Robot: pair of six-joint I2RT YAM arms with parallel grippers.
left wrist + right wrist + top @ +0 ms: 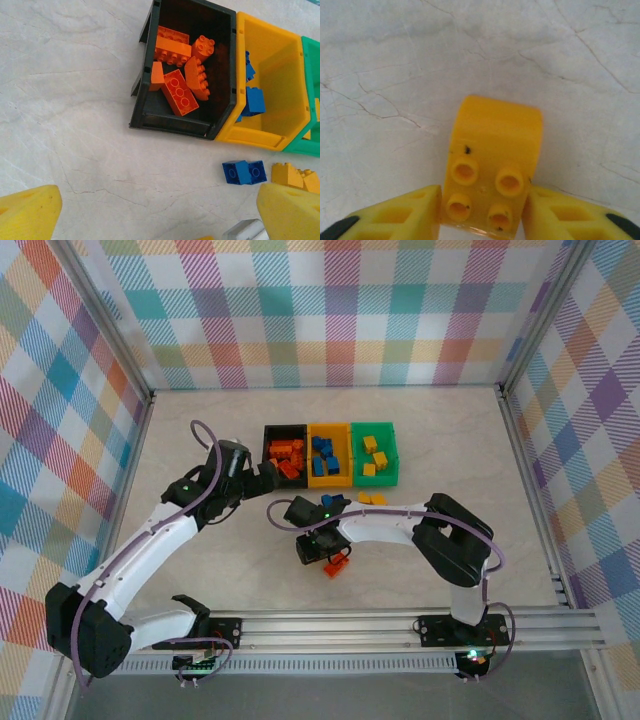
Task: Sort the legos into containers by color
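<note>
Lego brick (492,160), low on the worktop (395,60) short of the bins (330,484), sits pinched between my right pincer's (484,202) pads, so next I lift it to its colour's bin, while my left pincer (157,212) gapes empty.

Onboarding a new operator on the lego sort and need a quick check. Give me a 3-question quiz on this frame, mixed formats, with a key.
1. True or false: the black bin holds blue bricks.
2. Pick one. The right gripper is: A) spread wide over bare table; B) closed on the sides of a four-stud brick; C) down inside a bin.
3. Short answer: what colour of lego lies in the green bin?

Key: 1 false, it holds orange bricks. 2 B. 3 yellow legos.
</note>
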